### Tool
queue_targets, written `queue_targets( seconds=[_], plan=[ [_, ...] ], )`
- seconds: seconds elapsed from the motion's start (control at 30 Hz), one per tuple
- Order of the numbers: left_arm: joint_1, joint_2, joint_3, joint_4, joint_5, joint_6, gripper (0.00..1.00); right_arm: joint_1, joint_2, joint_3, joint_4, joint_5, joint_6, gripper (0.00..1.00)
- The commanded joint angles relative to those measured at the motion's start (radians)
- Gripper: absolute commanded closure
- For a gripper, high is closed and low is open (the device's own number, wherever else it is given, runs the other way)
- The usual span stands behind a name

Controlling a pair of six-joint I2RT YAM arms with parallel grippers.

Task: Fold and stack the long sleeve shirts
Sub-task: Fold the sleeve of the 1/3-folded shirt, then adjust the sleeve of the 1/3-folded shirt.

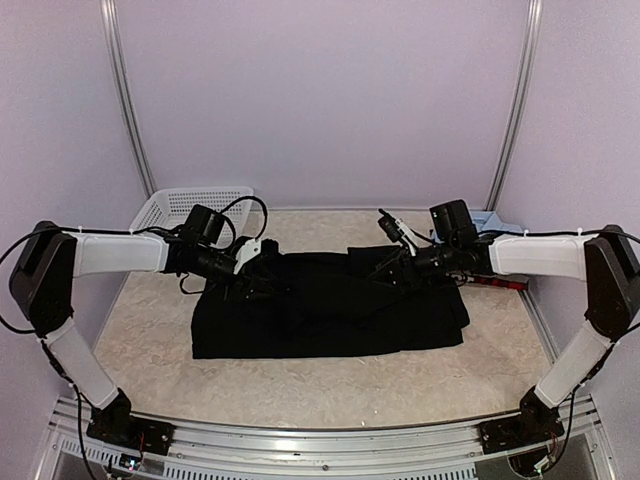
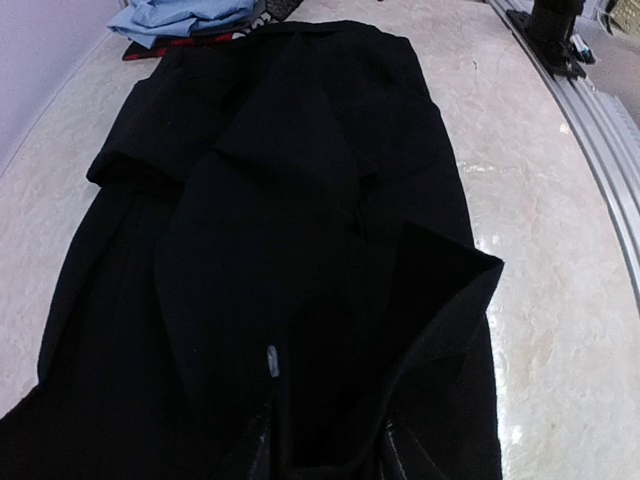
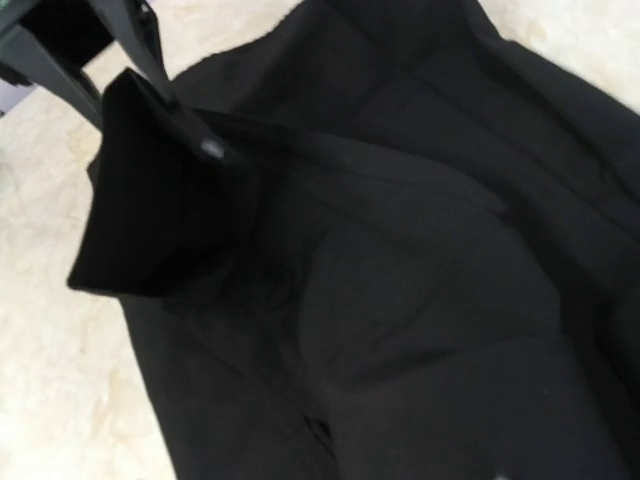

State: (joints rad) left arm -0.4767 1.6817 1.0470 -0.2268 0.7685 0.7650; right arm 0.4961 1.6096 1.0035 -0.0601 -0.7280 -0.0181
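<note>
The black long sleeve shirt (image 1: 330, 310) lies spread across the middle of the table, partly folded, with one flap (image 2: 440, 300) standing up. My left gripper (image 1: 258, 278) is at the shirt's left end. Its fingers (image 2: 255, 450) are parted, with black cloth lying loose between them, so it is open. My right gripper (image 1: 388, 268) hovers over the shirt's upper right part with wide jaws. In the right wrist view its fingers are lost against the black shirt (image 3: 400, 300). A light blue shirt (image 2: 185, 15) lies on a red-and-black one (image 2: 180, 43) at the far right.
A white mesh basket (image 1: 170, 205) stands at the back left corner. The metal rail (image 2: 600, 120) and the right arm's base (image 2: 555, 30) run along the near edge. Bare marble-patterned tabletop (image 1: 330, 385) lies in front of the shirt.
</note>
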Motion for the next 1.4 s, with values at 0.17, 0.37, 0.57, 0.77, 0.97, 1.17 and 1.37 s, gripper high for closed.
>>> queue_targets(
  seconds=[0.17,0.37,0.57,0.77,0.97,1.17,1.37],
  plan=[
    [0.049,-0.209,-0.235,0.323,-0.140,-0.208,0.02,0.118,0.053,-0.012,0.032,0.132,0.071,0.32],
    [0.049,-0.388,-0.393,0.656,-0.385,-0.610,0.01,0.207,0.173,0.051,0.082,0.193,0.145,0.36],
    [-0.004,-0.537,-0.450,0.586,-0.634,-1.028,0.01,0.317,0.301,0.152,0.094,0.303,0.198,0.38],
    [-0.005,-0.629,-0.514,0.444,-0.628,-1.238,0.01,0.388,0.336,0.205,0.123,0.432,0.269,0.42],
    [-0.003,-0.772,-0.585,0.396,-0.676,-1.306,0.01,0.475,0.467,0.413,-0.016,0.629,0.273,0.45],
    [0.011,-0.874,-0.588,0.289,-0.814,-1.378,0.01,0.528,0.555,0.547,0.029,0.548,0.260,0.47],
    [0.032,-0.910,-0.611,0.277,-0.777,-1.388,0.01,0.534,0.548,0.515,0.217,0.213,0.291,0.47]
  ],
)
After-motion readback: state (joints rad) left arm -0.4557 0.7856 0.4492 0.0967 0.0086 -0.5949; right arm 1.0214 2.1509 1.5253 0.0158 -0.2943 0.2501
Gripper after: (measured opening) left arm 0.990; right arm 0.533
